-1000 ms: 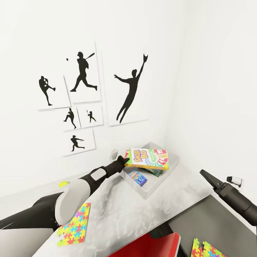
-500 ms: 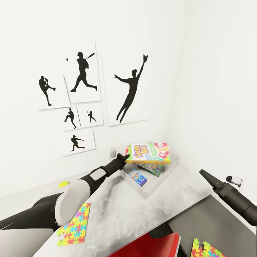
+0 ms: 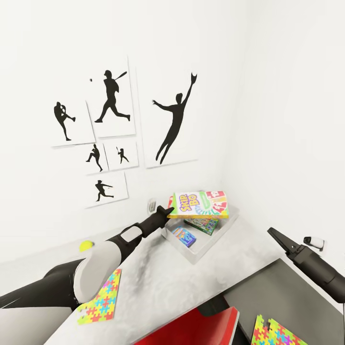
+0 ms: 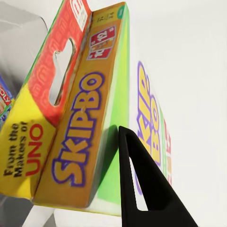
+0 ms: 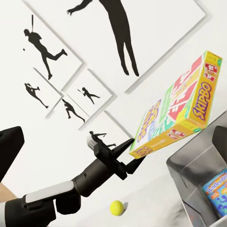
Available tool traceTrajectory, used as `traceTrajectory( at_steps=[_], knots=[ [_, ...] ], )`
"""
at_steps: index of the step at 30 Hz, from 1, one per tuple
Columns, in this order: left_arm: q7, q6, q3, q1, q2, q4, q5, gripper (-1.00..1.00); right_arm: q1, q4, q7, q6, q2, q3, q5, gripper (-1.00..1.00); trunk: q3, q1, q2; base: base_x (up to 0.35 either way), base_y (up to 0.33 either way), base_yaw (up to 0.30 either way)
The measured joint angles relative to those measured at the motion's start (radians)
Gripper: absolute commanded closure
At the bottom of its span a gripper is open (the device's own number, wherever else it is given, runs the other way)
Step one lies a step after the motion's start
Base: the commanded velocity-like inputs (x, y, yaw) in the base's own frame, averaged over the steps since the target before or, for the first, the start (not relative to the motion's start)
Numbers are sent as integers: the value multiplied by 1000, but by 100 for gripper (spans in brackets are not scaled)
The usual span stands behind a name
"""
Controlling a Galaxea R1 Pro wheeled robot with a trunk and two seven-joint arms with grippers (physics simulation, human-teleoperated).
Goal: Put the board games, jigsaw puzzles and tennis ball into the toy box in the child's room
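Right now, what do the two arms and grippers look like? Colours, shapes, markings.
Left arm: glossy white rounded shell, black upper segment, dark forearm with a light grey inset panel. Left gripper: black, thin pointed fingers. Right arm: dark grey cylinder. Right gripper: black, tapered to a point. No cables or lettering visible.

Clamped in the black left gripper [image 3: 168, 211], the board game [image 3: 199, 204] is yellow and green (purple lettering, red panel). Beside that arm lie a yellow-green tennis ball [image 3: 86, 246] and a multicoloured jigsaw puzzle [image 3: 101, 298].
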Motion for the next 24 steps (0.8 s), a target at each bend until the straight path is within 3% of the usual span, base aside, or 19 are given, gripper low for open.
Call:
traceTrajectory(
  at_steps=[7, 24],
  knots=[
    [0, 0, -3, 0, 0, 0, -1, 100, 0, 0, 0, 0, 0, 0, 0, -100, 5, 0, 0, -81, 0, -101],
    [2, -1, -2, 0, 0, 0, 0, 100, 0, 0, -2, 0, -1, 3, 0, -100, 6, 0, 0, -45, -24, -5]
  ],
)
